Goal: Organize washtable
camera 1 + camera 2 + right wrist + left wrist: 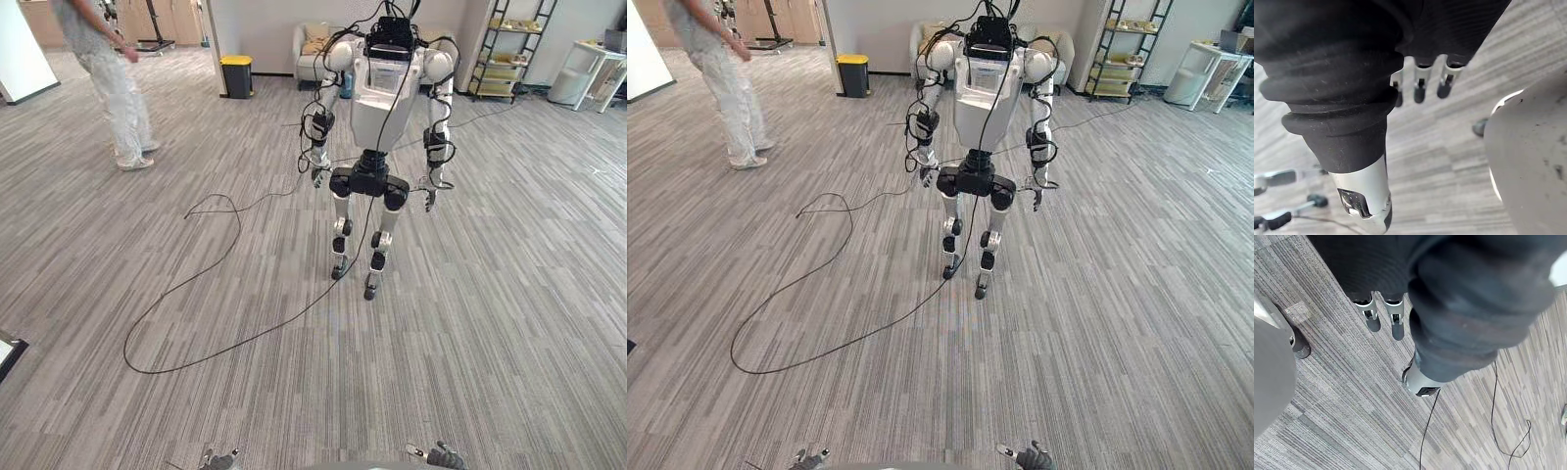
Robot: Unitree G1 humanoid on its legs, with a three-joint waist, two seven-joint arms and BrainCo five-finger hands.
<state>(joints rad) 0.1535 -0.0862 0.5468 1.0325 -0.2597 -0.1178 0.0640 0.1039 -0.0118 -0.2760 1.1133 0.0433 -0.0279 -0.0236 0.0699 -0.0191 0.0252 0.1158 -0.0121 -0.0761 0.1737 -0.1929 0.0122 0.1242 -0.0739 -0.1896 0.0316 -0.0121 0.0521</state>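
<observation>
My left hand hangs low at 7 o'clock and my right hand at 5 o'clock. On both, the fingers are straight and loose, pointing down at the floor and holding nothing. Their silver segments end in dark rubbery tips below the ribbed black wrist covers.

I cannot tell where the washtable stands. A white table sits far off at 2 o'clock, just beside a dark metal shelf rack with pale items on its tiers, but I cannot say it is the one meant.

I judge this a stretch of standing or walking with empty hands. It would fit heading to the work as well as coming away from it. To do it well, the fingers should hang slack and close to my sides, with nothing to snag.

Another humanoid robot with a glossy white torso and thin jointed legs stands at 12 o'clock, so it needs a wide berth. A person in light clothes is at 10 o'clock, and a dark bin with a yellow lid at 11 o'clock. The carpet is low-pile, streaked grey in plank-like tiles.
</observation>
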